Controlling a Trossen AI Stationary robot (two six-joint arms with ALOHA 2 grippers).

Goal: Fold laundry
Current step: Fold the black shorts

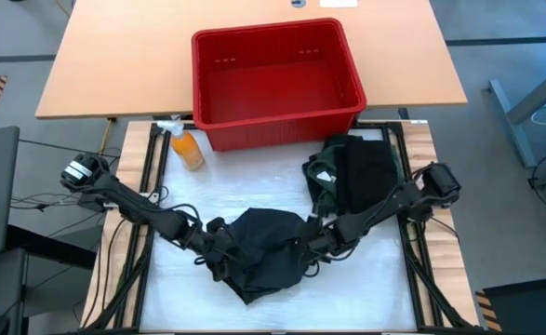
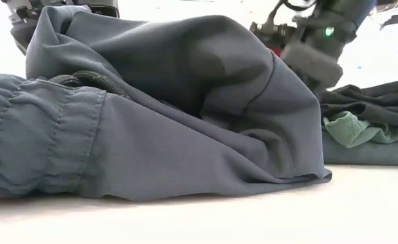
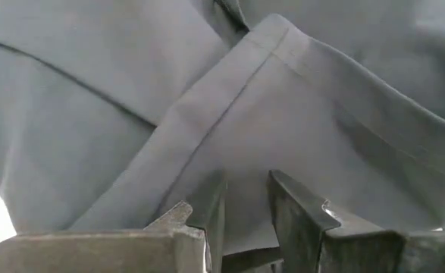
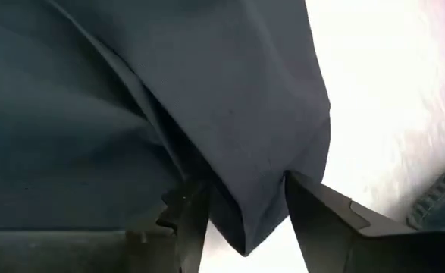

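A crumpled dark garment (image 1: 268, 249) lies mid-surface. The left hand (image 3: 241, 216) and right hand (image 4: 245, 216) each pinch its cloth between part-open fingers. Folded shirts (image 1: 356, 172) lie beside the red bin (image 1: 277, 84).

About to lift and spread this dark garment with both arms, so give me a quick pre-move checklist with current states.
1. Left gripper has cloth of the black garment between its fingers: ok.
2. Right gripper has a fold between its fingers: ok, though whether it is clamped: cannot tell.
3. Both grippers at opposite sides of the garment: ok.
4. Folded stack lies apart from the garment: ok.
5. Spray bottle stands at the back-left edge of the work area: ok.
6. Red bin beyond the mat: ok.
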